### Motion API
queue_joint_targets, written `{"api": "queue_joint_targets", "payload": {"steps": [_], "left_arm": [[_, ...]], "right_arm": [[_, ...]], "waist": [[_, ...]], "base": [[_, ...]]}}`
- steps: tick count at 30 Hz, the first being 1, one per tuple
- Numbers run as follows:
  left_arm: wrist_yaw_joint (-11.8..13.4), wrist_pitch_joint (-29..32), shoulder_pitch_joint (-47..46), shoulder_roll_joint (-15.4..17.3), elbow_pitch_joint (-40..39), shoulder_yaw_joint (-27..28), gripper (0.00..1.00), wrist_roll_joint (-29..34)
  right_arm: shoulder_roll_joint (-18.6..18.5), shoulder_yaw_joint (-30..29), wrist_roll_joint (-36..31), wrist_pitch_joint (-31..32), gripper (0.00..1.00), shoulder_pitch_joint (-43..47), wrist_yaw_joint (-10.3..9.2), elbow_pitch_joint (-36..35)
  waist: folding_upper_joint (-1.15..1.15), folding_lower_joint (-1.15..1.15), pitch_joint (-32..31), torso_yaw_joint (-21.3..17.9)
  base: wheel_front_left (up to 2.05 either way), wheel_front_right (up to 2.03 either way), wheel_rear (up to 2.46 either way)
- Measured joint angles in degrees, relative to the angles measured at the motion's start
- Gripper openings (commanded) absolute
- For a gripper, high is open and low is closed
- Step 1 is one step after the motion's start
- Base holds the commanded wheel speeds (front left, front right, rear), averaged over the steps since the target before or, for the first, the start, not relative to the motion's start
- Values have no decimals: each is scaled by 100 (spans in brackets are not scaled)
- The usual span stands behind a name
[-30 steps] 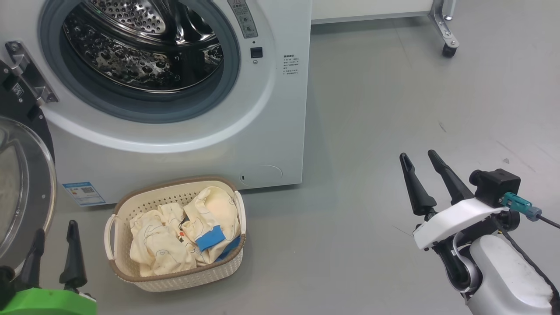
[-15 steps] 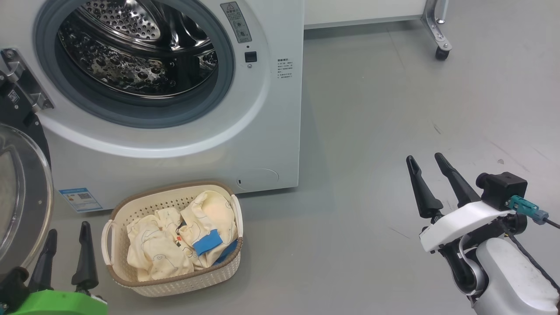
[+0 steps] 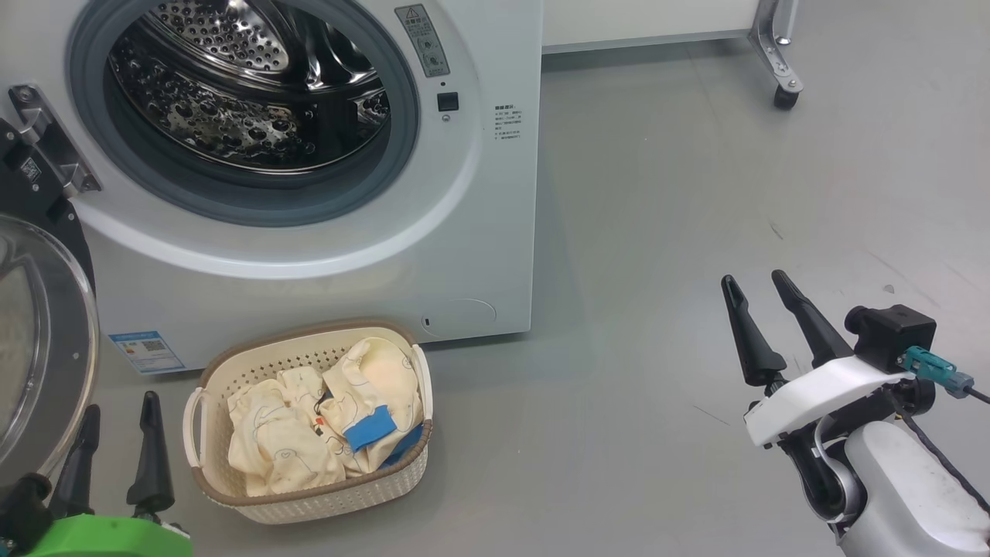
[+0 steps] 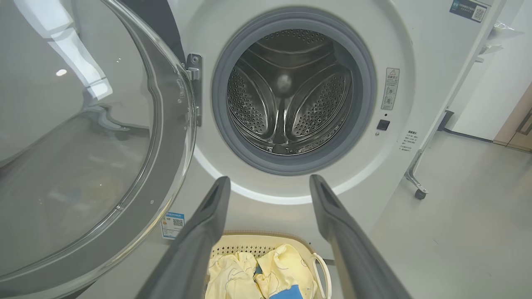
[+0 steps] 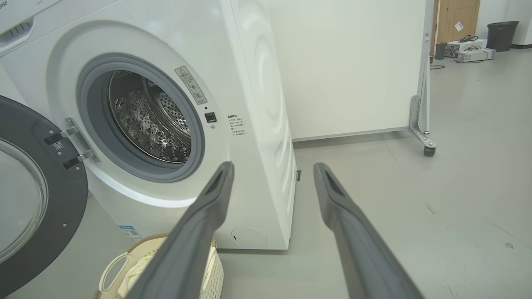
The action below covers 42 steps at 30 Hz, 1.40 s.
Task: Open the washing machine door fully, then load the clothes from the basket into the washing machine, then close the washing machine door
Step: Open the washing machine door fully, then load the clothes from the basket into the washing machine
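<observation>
The white washing machine (image 3: 472,232) stands with its steel drum (image 3: 240,93) exposed. Its door (image 3: 39,340) hangs swung out to the left, glass bowl bulging; in the left wrist view the door (image 4: 83,137) sits left of the drum (image 4: 291,95). The cream basket (image 3: 309,499) rests on the floor before the machine, holding cream-yellow clothes (image 3: 325,418) with blue bands. My left gripper (image 3: 120,406) is open at the lower left, just left of the basket, with nothing between its fingers. Far to the right, my right gripper (image 3: 754,282) is open over bare floor, also holding nothing.
A white panel on a wheeled frame (image 3: 777,70) stands behind and right of the machine. Grey floor (image 3: 657,271) stretches wide to the right of the machine. Far back in the right wrist view are a dark bin (image 5: 501,35) and boxes.
The head camera shifted slightly, so the whole scene slid a little. My left gripper shows a bit further right and higher than a second ago. The clothes and basket stay as they were.
</observation>
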Motion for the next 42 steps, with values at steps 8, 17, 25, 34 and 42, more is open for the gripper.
{"api": "queue_joint_targets", "payload": {"steps": [8,17,25,34,42], "left_arm": [[1,0,1,-7,-45,25,100,0],[35,-1,2,-7,-82,68,100,0],[49,-1,2,-7,-101,86,100,0],[52,-2,2,-5,-111,114,100,0],[60,-2,2,-5,-113,124,100,1]], "right_arm": [[-10,-9,0,0,100,65,0,-29],[-15,-23,0,0,100,79,0,-53],[-15,-33,0,0,100,79,0,-62],[-13,-35,0,0,100,79,0,-87],[-12,-36,0,0,100,79,0,-89]], "waist": [[0,0,14,33],[0,0,41,56],[0,0,54,64],[0,0,90,79],[0,0,122,107]], "base": [[0,0,0],[1,-1,0],[25,-25,0],[60,-60,0],[96,-96,0]]}}
